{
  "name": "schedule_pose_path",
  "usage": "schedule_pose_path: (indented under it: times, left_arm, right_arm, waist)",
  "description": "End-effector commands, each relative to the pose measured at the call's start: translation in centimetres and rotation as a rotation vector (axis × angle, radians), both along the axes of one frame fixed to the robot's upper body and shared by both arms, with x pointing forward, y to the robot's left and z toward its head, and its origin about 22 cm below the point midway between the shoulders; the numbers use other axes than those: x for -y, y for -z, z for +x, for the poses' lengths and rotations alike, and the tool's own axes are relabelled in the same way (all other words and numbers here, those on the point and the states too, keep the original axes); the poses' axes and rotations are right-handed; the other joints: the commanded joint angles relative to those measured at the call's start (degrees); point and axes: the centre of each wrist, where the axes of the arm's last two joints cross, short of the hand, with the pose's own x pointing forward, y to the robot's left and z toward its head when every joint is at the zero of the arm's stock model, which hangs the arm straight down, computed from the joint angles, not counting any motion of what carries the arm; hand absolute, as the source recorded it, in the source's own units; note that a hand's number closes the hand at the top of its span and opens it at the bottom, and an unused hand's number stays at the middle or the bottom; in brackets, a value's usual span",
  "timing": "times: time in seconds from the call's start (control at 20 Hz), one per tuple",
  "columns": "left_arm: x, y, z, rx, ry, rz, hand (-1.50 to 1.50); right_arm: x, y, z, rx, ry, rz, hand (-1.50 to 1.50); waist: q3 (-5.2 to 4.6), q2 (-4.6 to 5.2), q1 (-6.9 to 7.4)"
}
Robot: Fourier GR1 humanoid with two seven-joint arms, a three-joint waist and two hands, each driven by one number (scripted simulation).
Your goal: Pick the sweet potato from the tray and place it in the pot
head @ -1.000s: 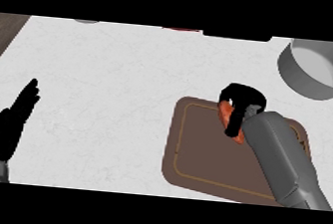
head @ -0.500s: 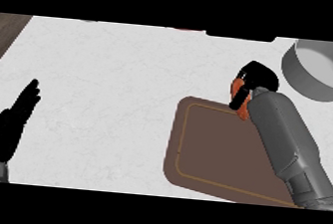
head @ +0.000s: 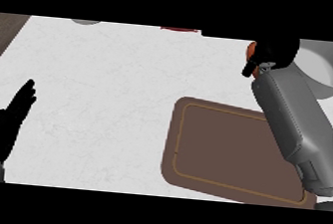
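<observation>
My right hand (head: pixel 274 51) is curled round the orange sweet potato (head: pixel 252 50), of which only a sliver shows at the hand's left side. The hand hangs high at the far right, just left of the grey pot (head: pixel 328 68) and close to its rim. Below it lies the brown tray (head: pixel 225 149), with nothing on it. My right forearm crosses the tray's right part. At the lower left edge, my left hand (head: pixel 2 127) rests open, fingers pointing up.
The counter top (head: pixel 113 79) is white, with a dark wooden strip along its far left edge. A grey round object (head: pixel 85 21) and a red object (head: pixel 180 29) peek in at the back edge.
My right hand has lifted the sweet potato off the tray and carried it up and to the right, toward the pot. The left hand has stayed where it was.
</observation>
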Motion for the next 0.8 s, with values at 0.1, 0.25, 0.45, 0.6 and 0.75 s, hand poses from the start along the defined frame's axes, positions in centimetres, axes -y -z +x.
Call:
schedule_pose_path:
  times: [0.1,0.25,0.45,0.6,0.75]
  left_arm:
    - [-0.4,-0.5,0.6,0.003,-0.015,0.005,0.00]
    - [-0.2,-0.8,0.5,-0.002,0.001,0.007,0.00]
    - [-0.8,0.7,-1.1,-0.001,-0.008,0.001,0.00]
    - [-0.2,0.8,-0.8,-0.002,-0.016,-0.013,0.00]
    - [0.2,1.9,-1.8,-0.010,-0.018,0.004,0.00]
  right_arm:
    - [1.1,-3.8,0.0,0.258,0.072,0.007,1.50]
    - [3.6,-5.7,-0.1,0.325,0.107,0.047,1.50]
    - [6.0,-5.4,-0.3,0.402,0.115,0.081,1.50]
    - [8.6,-7.6,0.0,0.448,0.112,0.078,1.50]
    - [11.0,-5.9,-0.1,0.457,0.121,0.092,1.50]
  waist:
    - [0.05,0.08,-0.36]
    - [0.06,0.09,-0.31]
    - [0.05,0.17,0.00]
    - [0.05,0.23,0.14]
    - [0.06,0.29,0.31]
